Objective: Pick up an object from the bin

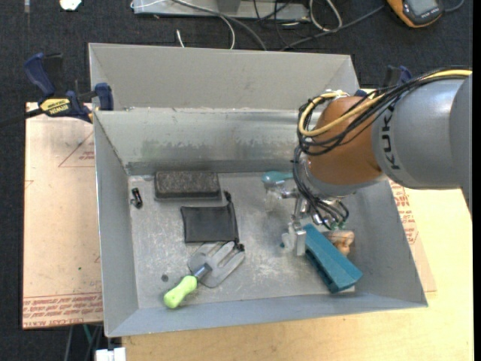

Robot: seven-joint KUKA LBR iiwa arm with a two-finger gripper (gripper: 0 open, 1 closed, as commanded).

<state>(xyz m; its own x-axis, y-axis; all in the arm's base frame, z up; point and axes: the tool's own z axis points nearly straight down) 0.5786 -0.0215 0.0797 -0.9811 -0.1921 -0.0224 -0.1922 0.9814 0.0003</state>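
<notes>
My gripper (295, 236) hangs low over the right half of the bin, under the arm's orange cover. Its tip is at the upper left end of a blue oblong block (333, 265), which lies slanted towards the bin's front right corner. Whether it touches the block is hidden. A small tan piece (343, 239) lies just right of the block's upper end. A small teal thing (272, 177) sits behind the gripper, near the back wall.
Left of the gripper lie a black square pad (207, 223) and a dark grey rough block (186, 184) by the back wall. A metal tool with a green handle (201, 272) lies at the front left. A small black clip (136, 197) sits by the left wall.
</notes>
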